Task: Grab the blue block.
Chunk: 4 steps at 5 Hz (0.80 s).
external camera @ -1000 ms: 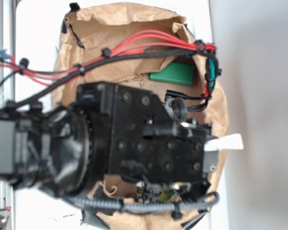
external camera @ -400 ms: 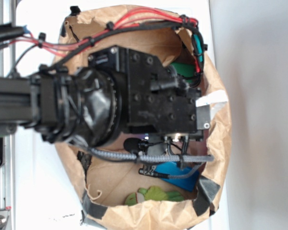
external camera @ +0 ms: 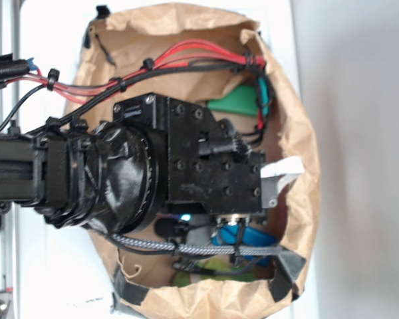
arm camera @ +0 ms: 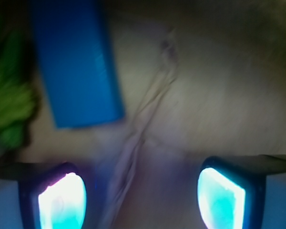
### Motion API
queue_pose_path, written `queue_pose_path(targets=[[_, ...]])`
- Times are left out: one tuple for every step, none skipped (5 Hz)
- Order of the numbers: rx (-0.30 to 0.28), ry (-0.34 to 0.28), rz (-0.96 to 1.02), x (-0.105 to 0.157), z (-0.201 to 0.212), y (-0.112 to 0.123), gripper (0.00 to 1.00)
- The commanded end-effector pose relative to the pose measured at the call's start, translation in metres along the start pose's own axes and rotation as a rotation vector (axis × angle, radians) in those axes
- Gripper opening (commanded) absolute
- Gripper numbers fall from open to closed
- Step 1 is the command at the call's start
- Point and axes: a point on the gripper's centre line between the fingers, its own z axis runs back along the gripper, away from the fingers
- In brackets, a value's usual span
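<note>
The blue block point(arm camera: 76, 67) lies flat on the brown paper floor at the upper left of the wrist view, its long side running up and down. My gripper point(arm camera: 140, 200) is open, its glowing fingertips point(arm camera: 62, 200) standing wide apart at the bottom. Only creased paper lies between them, and the block is straight ahead of the left fingertip. In the exterior view the blue block point(external camera: 256, 238) peeks out just below my black wrist housing point(external camera: 206, 166), partly behind a braided cable.
Everything sits inside a crumpled brown paper bag point(external camera: 304, 193) with raised walls. A green block point(external camera: 234, 101) lies at the far end. A lumpy green leafy toy point(arm camera: 7, 105) lies left of the blue block. Red and black cables point(external camera: 186, 56) cross the bag.
The arm swung toward the top of the exterior view, then came partway back down. The blue block, hidden at first, now shows below the wrist.
</note>
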Motion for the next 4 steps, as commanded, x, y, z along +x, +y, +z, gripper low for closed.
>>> queue_pose_path(targets=[[-0.059, -0.076, -0.098, 0.002, 0.043, -0.022, 1.00], [-0.056, -0.107, -0.073, 0.011, 0.037, -0.025, 1.00], [-0.028, -0.125, -0.048, 0.022, 0.026, -0.021, 1.00], [-0.039, -0.163, -0.017, 0.032, 0.012, -0.024, 1.00]])
